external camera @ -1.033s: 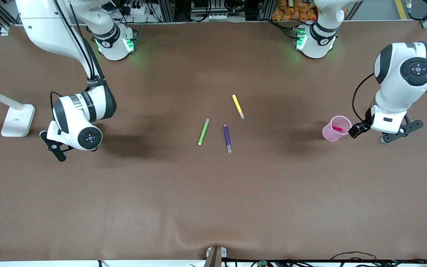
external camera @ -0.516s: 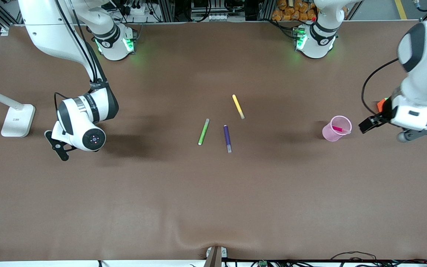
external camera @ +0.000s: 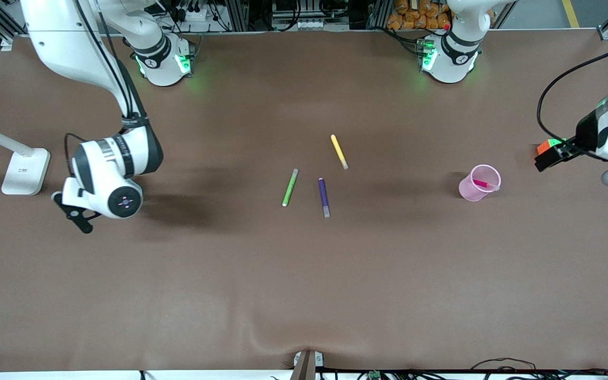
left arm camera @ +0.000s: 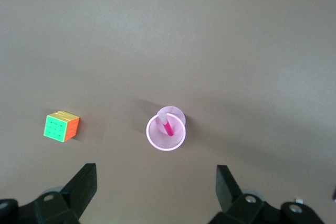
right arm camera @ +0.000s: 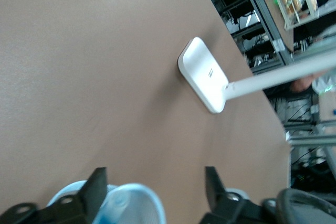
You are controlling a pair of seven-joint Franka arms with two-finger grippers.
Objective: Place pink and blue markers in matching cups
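Fingers (left arm camera: 86, 184) of the left gripper (left arm camera: 157, 187) spread empty above pink cup (left arm camera: 166, 132), pink marker (left arm camera: 168, 128) leaning tip-up inside.

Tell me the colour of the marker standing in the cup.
Magenta-pink marker, pale tip, in the pink cup; clearest in the left wrist view.

A robotics lab: two white jointed robot arms (external camera: 108, 63) are bolted by green-lit bases (external camera: 164, 63) onto a wide brown matte surface (external camera: 304, 274). Along its edge by the bases stand aluminium-profile frames (external camera: 240, 13) with cables and power strips, and racks (right arm camera: 252, 19) crowded with equipment show near a white flat-footed lamp stand (right arm camera: 202, 74)
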